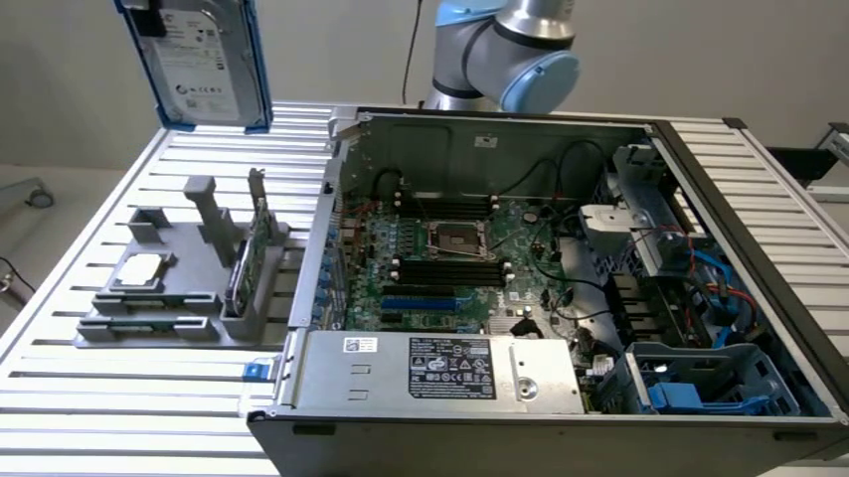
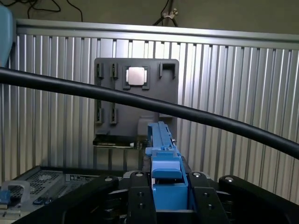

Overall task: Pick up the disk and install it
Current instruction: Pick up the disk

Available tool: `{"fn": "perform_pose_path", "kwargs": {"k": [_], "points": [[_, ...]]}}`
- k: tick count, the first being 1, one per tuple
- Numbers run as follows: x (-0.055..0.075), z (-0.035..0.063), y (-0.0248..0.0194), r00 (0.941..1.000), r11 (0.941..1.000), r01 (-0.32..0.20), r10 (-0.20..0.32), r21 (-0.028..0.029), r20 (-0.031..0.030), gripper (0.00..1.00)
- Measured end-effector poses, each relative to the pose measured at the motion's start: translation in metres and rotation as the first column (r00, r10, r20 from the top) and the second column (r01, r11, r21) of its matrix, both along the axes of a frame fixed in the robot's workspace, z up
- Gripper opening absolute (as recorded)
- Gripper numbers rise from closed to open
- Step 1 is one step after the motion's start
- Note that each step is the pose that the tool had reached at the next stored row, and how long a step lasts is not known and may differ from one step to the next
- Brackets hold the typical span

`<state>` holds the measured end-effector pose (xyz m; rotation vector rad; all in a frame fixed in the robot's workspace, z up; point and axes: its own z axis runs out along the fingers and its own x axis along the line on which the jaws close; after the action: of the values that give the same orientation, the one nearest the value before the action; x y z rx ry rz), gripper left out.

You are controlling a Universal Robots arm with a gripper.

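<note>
Disk [image 1: 206,65] aloft at 11 o'clock, clear of grey holder [image 1: 146,328] — gripper [image 2: 167,198] clamped on it. Pickup done — not yet in computer case [image 1: 438,134].

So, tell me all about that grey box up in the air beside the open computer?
It is the disk, a rectangular silver-grey metal hard drive with a white label in black print and blue plastic rails along its sides. It hangs upright, slightly tilted, above the slatted table at the exterior view's left, clear of the grey holder below and outside the open computer case. The gripper is shut on it, black fingers either side of a blue rail.
</note>
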<state>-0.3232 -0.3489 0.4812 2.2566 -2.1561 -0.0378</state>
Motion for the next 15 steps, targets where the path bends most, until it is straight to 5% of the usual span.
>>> {"fn": "perform_pose_path", "kwargs": {"k": [15], "points": [[0.068, 0.0001, -0.0093, 1.0000, 0.9998, 0.000, 0.000, 0.0216, -0.0001, 0.33]]}}
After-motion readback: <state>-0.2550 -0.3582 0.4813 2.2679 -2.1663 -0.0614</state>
